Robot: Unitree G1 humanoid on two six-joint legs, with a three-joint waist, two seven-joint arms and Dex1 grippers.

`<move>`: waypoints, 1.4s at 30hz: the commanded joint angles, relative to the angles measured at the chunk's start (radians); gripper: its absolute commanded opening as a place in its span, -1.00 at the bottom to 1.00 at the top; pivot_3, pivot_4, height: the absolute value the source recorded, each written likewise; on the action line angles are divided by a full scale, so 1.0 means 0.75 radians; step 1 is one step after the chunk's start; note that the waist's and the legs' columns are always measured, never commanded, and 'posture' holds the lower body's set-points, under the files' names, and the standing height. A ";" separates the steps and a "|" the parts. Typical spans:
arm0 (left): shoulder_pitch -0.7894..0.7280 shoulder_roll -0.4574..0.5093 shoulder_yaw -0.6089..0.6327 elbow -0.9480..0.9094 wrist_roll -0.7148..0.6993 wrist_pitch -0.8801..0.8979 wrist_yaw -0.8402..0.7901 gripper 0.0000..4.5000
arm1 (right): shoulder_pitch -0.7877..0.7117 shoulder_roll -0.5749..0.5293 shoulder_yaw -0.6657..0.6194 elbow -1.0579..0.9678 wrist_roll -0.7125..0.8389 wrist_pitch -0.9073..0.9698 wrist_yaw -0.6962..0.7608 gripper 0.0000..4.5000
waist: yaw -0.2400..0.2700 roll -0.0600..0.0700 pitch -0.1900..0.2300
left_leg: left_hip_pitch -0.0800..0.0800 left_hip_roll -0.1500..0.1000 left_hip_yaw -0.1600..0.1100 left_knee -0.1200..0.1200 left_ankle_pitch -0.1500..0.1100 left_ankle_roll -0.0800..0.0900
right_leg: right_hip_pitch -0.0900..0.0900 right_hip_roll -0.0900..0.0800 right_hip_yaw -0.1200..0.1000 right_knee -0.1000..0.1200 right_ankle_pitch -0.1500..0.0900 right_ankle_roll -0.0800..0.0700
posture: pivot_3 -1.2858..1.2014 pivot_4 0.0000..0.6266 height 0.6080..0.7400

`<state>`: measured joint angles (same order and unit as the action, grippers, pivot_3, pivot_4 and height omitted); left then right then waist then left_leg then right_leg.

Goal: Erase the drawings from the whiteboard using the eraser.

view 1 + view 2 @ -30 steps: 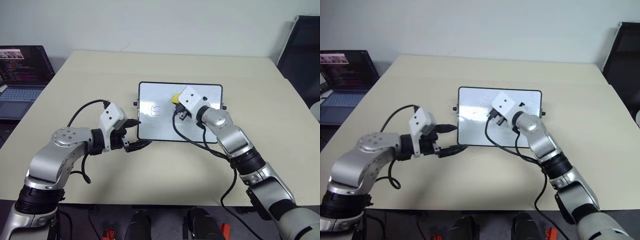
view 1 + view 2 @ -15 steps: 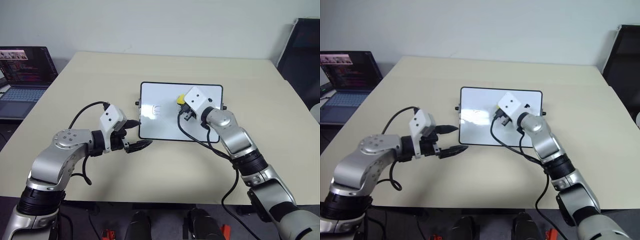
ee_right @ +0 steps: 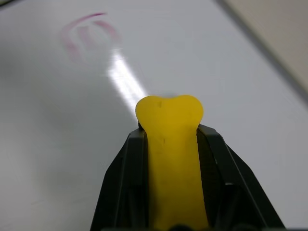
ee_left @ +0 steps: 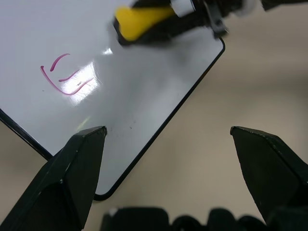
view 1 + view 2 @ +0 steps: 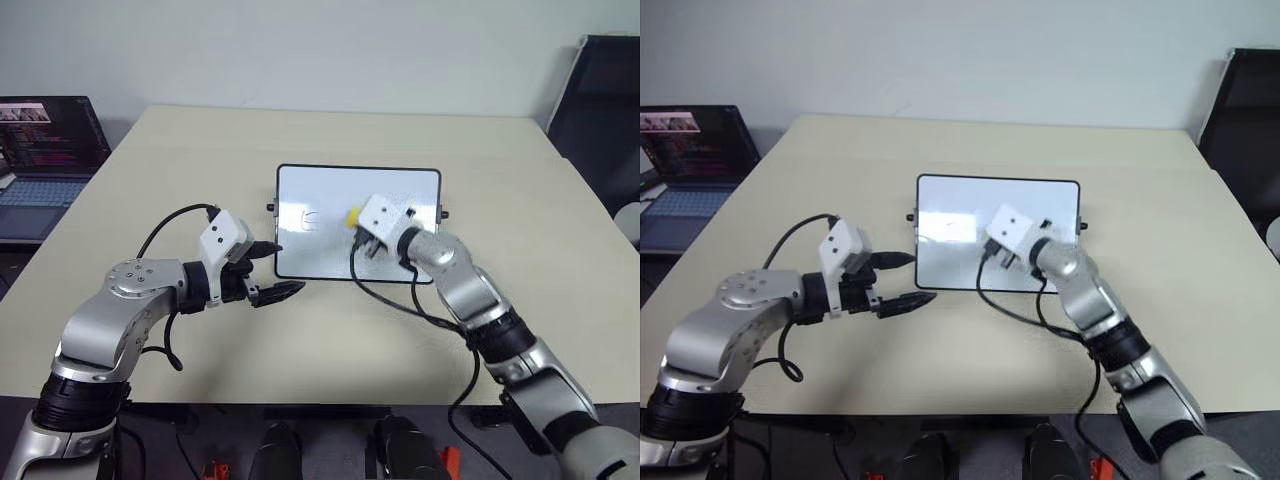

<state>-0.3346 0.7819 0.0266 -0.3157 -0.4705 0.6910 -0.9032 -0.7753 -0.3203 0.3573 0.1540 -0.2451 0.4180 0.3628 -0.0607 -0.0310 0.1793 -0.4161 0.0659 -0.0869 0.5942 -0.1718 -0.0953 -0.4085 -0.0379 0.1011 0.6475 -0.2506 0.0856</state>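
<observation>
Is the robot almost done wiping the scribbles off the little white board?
Nearly. One purple E-shaped marker mark is left on the glossy white black-framed board; the board beside it looks clean. The right tool is clamped shut on the small yellow eraser block, over the board just beside that mark. The left tool waits open at the board's near left corner. Left: wipe the last mark.

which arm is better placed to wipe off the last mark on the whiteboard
Right. The right gripper already clamps the yellow block eraser over the glossy white whiteboard, near the remaining E-shaped mark. The left gripper is open and empty.
</observation>
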 commanded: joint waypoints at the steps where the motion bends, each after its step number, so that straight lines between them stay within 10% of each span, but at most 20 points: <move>1: 0.006 0.011 0.028 -0.038 -0.010 -0.010 0.004 1.00 | 0.023 -0.026 -0.022 0.013 -0.026 -0.002 0.014 -0.56 | 0.006 -0.001 -0.001 | 0.000 0.000 0.000 0.000 0.000 0.000 | 0.001 0.000 0.000 0.000 0.000 0.000 | 0.03 -0.52 1.00; 26: 0.154 0.019 0.271 0.213 0.026 -0.224 0.047 1.00 | 0.396 -0.042 -0.241 -0.806 0.464 0.537 0.414 -0.56 | 0.006 0.000 0.000 | -0.016 0.000 0.000 -0.007 -0.001 0.000 | -0.013 0.000 -0.002 0.000 -0.001 0.003 | 0.03 -0.52 1.00; 42: 0.119 0.022 0.293 0.193 -0.007 -0.219 0.044 1.00 | 0.454 -0.009 -0.215 -0.788 0.551 0.455 0.337 -0.56 | 0.004 0.000 0.000 | -0.018 0.000 0.000 -0.003 0.000 0.000 | -0.015 0.000 -0.001 0.001 -0.004 0.002 | 0.03 -0.52 1.00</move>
<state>-0.2419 0.7826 0.2271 -0.1436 -0.4705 0.5402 -0.8649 -0.4147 -0.3308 0.1995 -0.4238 0.1486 0.7878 0.6176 -0.0575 -0.0310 0.1795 -0.4294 0.0662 -0.0869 0.5923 -0.1720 -0.0953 -0.4198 -0.0379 0.1001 0.6480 -0.2536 0.0871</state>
